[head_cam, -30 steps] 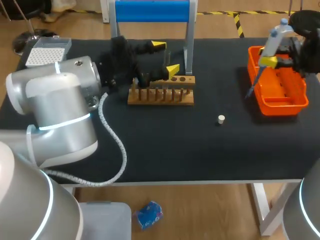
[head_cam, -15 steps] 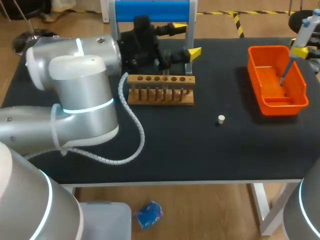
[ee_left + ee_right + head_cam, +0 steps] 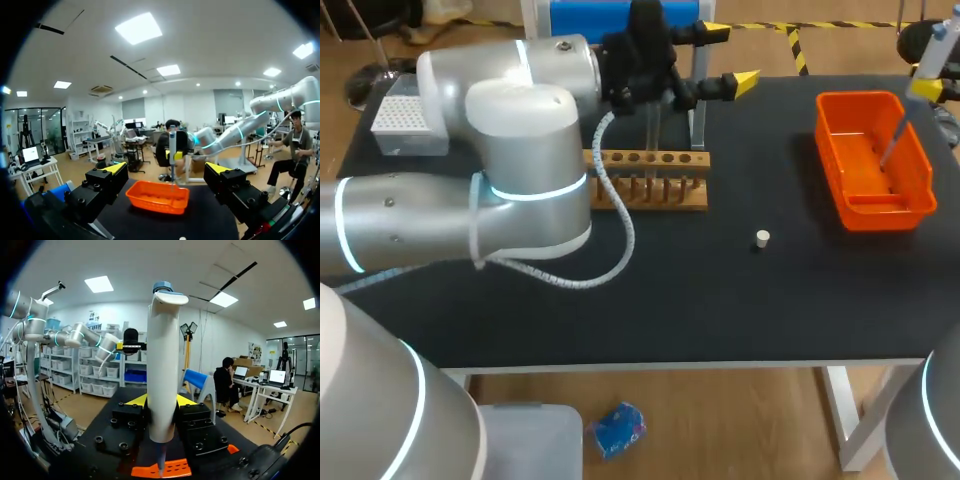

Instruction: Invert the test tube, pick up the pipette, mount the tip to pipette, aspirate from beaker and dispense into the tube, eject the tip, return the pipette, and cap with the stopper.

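Left gripper (image 3: 730, 56) hovers above the wooden rack (image 3: 650, 197), fingers spread, empty. Well right of the rack, over the orange tray (image 3: 873, 207), the right gripper (image 3: 161, 400) clamps the pipette (image 3: 164, 365) upright, likely for tip mounting. The stopper (image 3: 762, 238) waits near the rack's right end.

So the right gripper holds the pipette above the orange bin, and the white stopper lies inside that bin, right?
The head view shows the stopper lying on the black table, outside the orange bin, between it and the wooden rack. The right gripper does hold the pipette above the bin.
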